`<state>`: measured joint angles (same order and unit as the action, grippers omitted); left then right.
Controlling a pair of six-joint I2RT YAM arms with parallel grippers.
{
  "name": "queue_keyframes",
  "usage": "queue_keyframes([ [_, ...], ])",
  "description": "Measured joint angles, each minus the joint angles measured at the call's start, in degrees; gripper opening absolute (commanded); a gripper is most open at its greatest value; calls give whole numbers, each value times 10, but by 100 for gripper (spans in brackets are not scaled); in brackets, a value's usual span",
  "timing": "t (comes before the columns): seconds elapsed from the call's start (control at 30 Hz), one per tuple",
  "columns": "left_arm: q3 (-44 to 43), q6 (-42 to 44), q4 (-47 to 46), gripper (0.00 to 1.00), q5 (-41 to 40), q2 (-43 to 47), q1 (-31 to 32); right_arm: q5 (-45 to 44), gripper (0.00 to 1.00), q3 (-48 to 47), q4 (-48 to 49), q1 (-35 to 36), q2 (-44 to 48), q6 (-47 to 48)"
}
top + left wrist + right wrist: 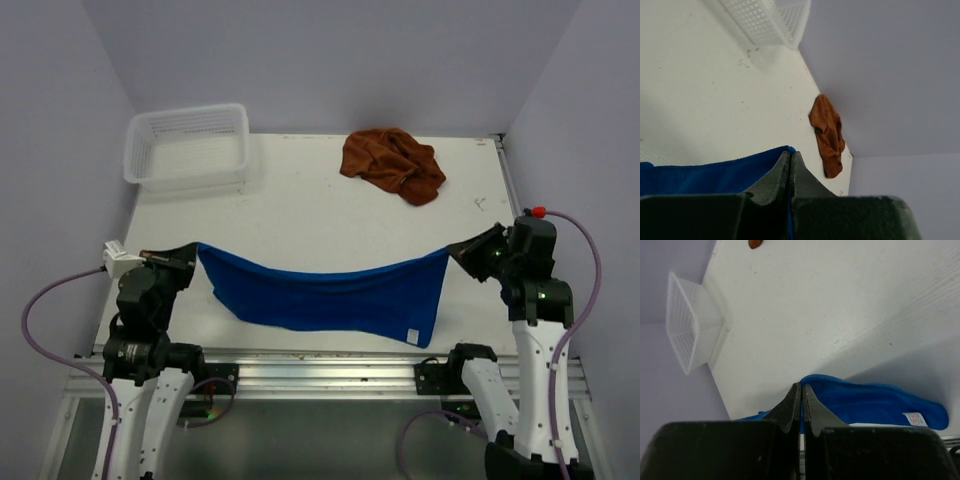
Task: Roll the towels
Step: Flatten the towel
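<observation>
Both of your jaws pinch the blue towel (330,295): left gripper (193,252) and right gripper (455,250) hold two corners of the same edge.

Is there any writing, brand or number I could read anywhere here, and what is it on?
No text here can be read.
White tag on the blue towel: a reddish mark, too small and blurred to read.
Basket and brown towel: no writing visible.
</observation>
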<state>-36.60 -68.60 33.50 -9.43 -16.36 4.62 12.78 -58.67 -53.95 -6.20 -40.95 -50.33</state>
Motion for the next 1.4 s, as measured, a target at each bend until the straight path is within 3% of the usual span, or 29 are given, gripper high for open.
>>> queue_keyframes([
  [0.17,51,1,-72,0,0,-69,0,-1,0,60,77,0,-62,-11],
  [0.37,65,4,-222,0,4,-218,0,-18,0,64,185,0,-165,-15],
  [0.6,62,13,-357,0,5,-380,0,-29,0,30,269,0,-313,-12],
  [0.8,8,33,-439,0,24,-527,-1,-42,0,-22,315,0,-397,-6],
  [1.17,-63,52,-522,0,55,-647,-1,-54,0,-64,370,0,-496,4],
  [1.4,-52,54,-546,0,82,-622,-1,-58,0,-65,373,0,-480,12],
])
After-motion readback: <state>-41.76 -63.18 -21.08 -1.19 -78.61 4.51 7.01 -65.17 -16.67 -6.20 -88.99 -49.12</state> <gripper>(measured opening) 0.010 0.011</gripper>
